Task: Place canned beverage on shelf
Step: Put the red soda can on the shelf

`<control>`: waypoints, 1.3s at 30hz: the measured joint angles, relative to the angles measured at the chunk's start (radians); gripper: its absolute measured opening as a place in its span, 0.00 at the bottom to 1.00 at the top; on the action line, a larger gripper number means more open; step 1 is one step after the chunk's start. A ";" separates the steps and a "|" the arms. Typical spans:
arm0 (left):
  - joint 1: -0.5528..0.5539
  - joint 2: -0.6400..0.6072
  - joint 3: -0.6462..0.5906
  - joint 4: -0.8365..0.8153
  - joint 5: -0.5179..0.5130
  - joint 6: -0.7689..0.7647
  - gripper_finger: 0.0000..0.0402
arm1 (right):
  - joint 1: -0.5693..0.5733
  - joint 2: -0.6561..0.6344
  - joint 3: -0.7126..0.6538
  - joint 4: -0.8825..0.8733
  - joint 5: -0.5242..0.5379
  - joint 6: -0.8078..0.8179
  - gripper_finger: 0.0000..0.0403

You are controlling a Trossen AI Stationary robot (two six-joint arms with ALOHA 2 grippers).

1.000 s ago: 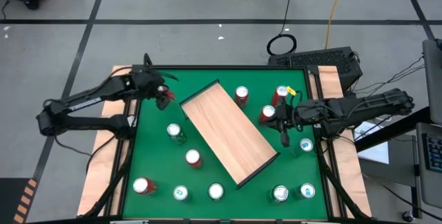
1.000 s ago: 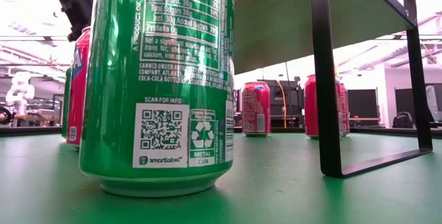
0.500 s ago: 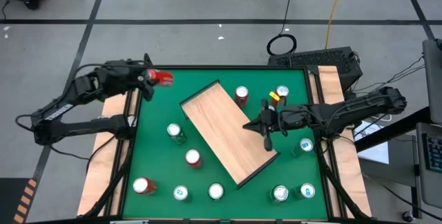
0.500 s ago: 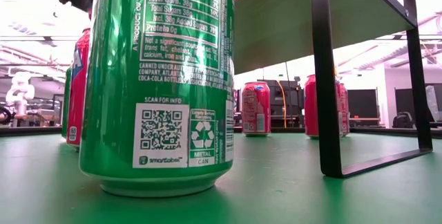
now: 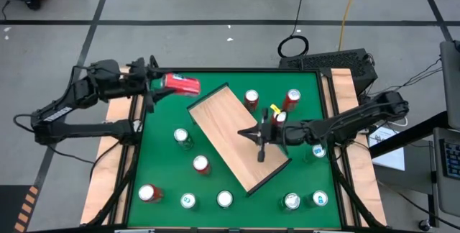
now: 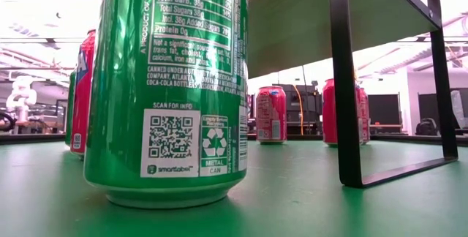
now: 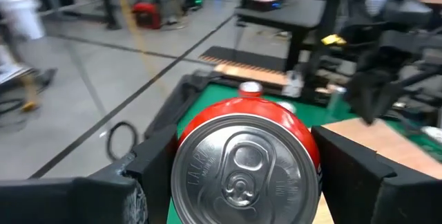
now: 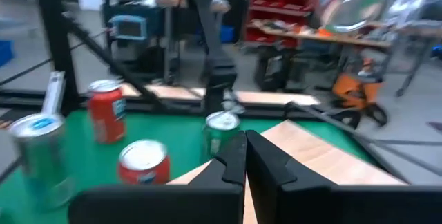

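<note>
High view: red can [image 5: 181,83] horizontal, left gripper [image 5: 154,85] jaws clamping it; right gripper [image 5: 260,149] jaws together.

Right hand [image 8: 243,156]: fingers pressed together, above the shelf [image 8: 314,156].
Desk [image 8: 176,131]: red can [image 8: 106,110], green can [image 8: 222,133] upright.
Beyond: raised red can [image 8: 350,1], tilted.

The shelf [image 5: 237,136] lies at the middle of the surface [image 5: 162,168], running from 11 o'clock to 5 o'clock. At 10 o'clock, the left tool [image 5: 154,83] holds a can [image 5: 181,83] sideways above the surface's far edge. The right tool [image 5: 260,134] hangs over the shelf's 3 o'clock side. Standing cans ring the shelf.
</note>
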 joint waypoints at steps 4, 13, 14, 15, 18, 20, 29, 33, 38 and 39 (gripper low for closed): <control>-0.057 0.035 0.000 0.067 0.040 0.006 0.67 | 0.004 0.055 0.016 0.086 0.028 -0.046 0.02; -0.172 0.157 0.000 0.202 0.035 -0.019 0.67 | 0.021 0.158 0.173 0.093 0.175 -0.244 0.30; -0.184 0.169 0.000 0.213 0.031 -0.019 0.67 | 0.028 0.166 0.191 0.089 0.209 -0.279 0.34; -0.196 0.182 0.000 0.220 0.020 -0.018 0.67 | 0.037 0.168 0.207 0.077 0.253 -0.319 0.38; -0.231 0.215 0.000 0.228 -0.022 -0.017 0.67 | 0.065 0.167 0.256 0.034 0.421 -0.407 0.50; -0.250 0.239 0.000 0.239 -0.053 -0.045 0.67 | 0.081 0.166 0.284 0.019 0.503 -0.449 0.58; -0.326 0.354 0.000 0.358 -0.104 -0.056 0.67 | 0.094 0.167 0.302 -0.042 0.519 -0.445 0.82; -0.349 0.394 0.000 0.405 -0.111 -0.054 0.67 | 0.080 0.167 0.302 -0.069 0.519 -0.402 0.88; -0.366 0.423 0.000 0.441 -0.131 -0.037 0.67 | 0.058 0.167 0.302 -0.099 0.510 -0.373 0.90; -0.371 0.429 0.000 0.441 -0.147 -0.034 0.67 | 0.053 0.167 0.302 -0.111 0.502 -0.367 0.90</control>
